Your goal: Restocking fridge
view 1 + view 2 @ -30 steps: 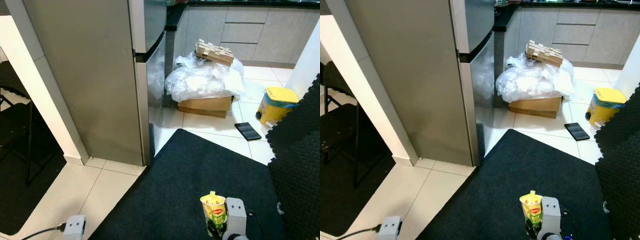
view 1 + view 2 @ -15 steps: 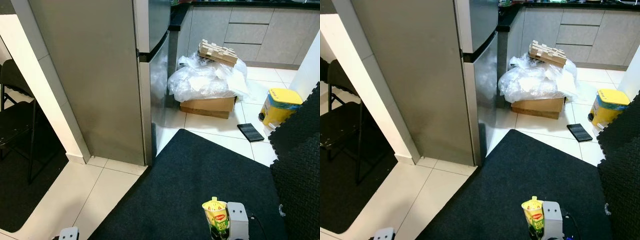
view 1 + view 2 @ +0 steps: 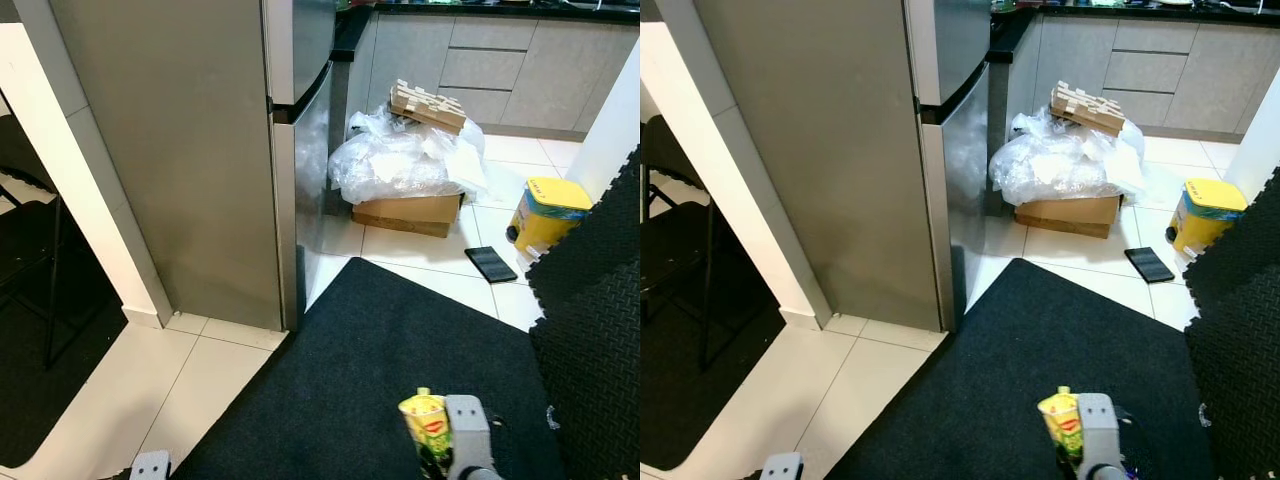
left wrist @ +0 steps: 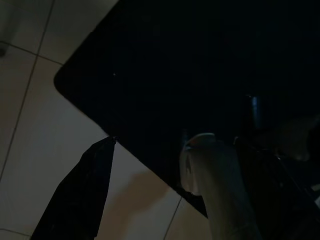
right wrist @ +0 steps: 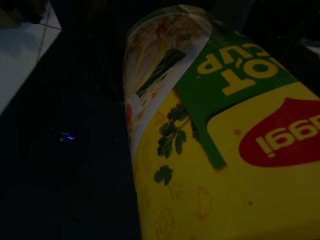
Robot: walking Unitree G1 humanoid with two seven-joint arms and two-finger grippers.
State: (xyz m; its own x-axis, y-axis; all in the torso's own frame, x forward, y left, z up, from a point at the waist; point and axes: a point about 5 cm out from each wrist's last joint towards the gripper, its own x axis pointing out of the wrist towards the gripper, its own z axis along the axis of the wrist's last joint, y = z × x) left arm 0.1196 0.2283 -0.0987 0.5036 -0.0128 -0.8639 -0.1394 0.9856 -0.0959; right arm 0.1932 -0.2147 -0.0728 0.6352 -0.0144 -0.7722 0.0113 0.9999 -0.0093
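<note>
The steel fridge (image 3: 200, 150) stands ahead on the left with both doors shut. A yellow and green instant noodle cup (image 3: 424, 428) is held upright low in front of me, over the black mat. My right gripper (image 3: 437, 457) is shut on it. In the right wrist view the cup (image 5: 225, 150) sits very close, its lid tab curled up. My left arm hangs low at the left; the grey block on its wrist (image 3: 150, 465) is at the bottom edge, over the white tiles.
A black mat (image 3: 380, 340) covers the floor before the fridge. Beyond it lie a cardboard box under plastic bags (image 3: 405, 165), a yellow bin (image 3: 545, 212) and a flat black device (image 3: 491, 263). Dark foam matting (image 3: 590, 300) rises on the right, a folding chair (image 3: 30, 250) stands left.
The whole picture has swayed slightly, so the camera moved. The noodle cup stays in my right gripper in the same place relative to me.
</note>
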